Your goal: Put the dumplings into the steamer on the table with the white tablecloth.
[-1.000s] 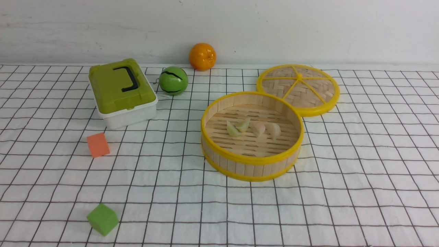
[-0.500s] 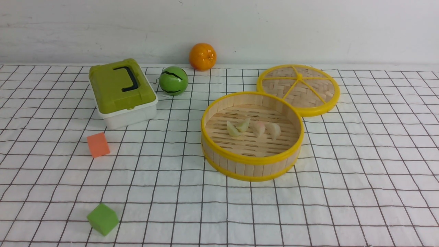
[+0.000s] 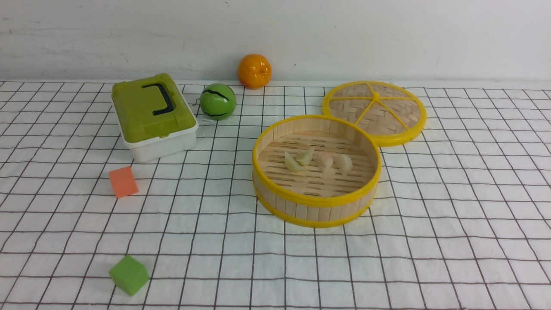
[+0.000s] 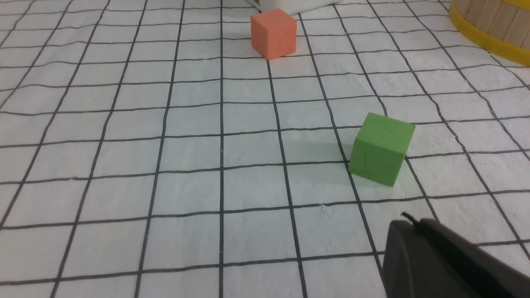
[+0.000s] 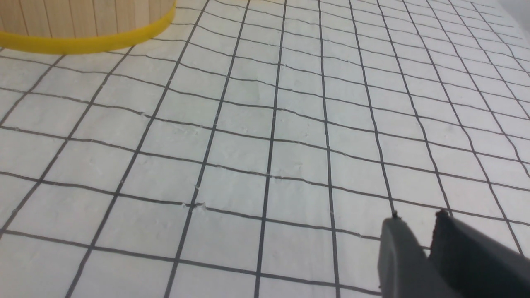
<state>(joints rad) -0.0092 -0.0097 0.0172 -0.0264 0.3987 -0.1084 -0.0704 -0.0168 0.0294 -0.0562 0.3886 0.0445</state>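
A: Where do things stand on the bench (image 3: 452, 241) with its white grid-printed tablecloth (image 3: 206, 241)?

B: All four small translucent dumplings (image 3: 317, 161) lie inside the round bamboo steamer (image 3: 316, 206), mid-floor, clear of its yellow rim.

A: The end effectors?

B: Left end effector (image 4: 408, 219) pinched together, empty. Right end effector (image 5: 416, 217) slightly parted, empty. Best keep both low over the bare cloth.

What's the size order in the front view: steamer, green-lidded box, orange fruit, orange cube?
1. steamer, widest thing in view
2. green-lidded box
3. orange fruit and orange cube: they look alike in size, and the fruit sits farther back, so no firm ranking between them.
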